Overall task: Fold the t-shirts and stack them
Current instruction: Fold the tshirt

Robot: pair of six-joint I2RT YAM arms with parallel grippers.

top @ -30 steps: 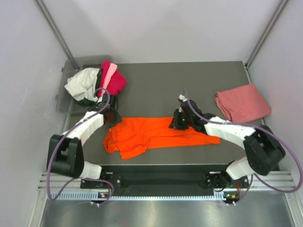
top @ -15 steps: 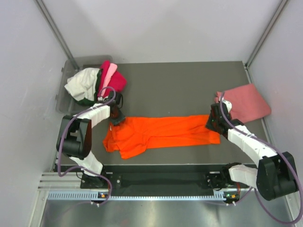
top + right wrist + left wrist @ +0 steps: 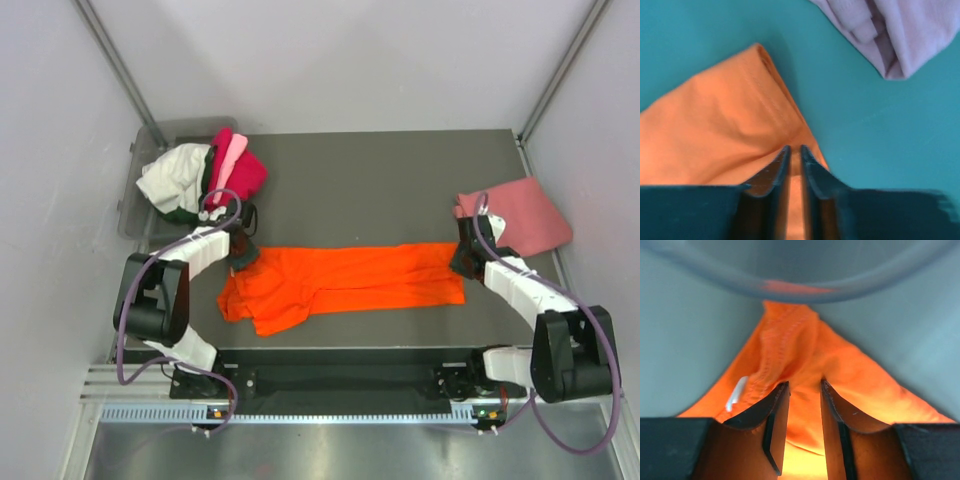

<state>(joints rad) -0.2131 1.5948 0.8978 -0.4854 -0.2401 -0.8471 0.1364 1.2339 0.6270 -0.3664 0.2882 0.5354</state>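
Orange t-shirt (image 3: 340,285) laid out lengthwise across the near half of the worktop (image 3: 370,180).
The left gripper (image 3: 241,254) is part open over a bunched fold at the shirt's left end, cloth filling the gap between its fingers; the right gripper (image 3: 462,262) is closing over the edge at the right end, fingers almost touching with a sliver of orange between them. Just beyond the right gripper and apart from it, a salmon-pink t-shirt (image 3: 515,220) lies folded at the worktop's right edge. At the far left corner a heap of t-shirts (image 3: 200,175), white, dark green, light pink and magenta, spills over a grey bin (image 3: 150,140).
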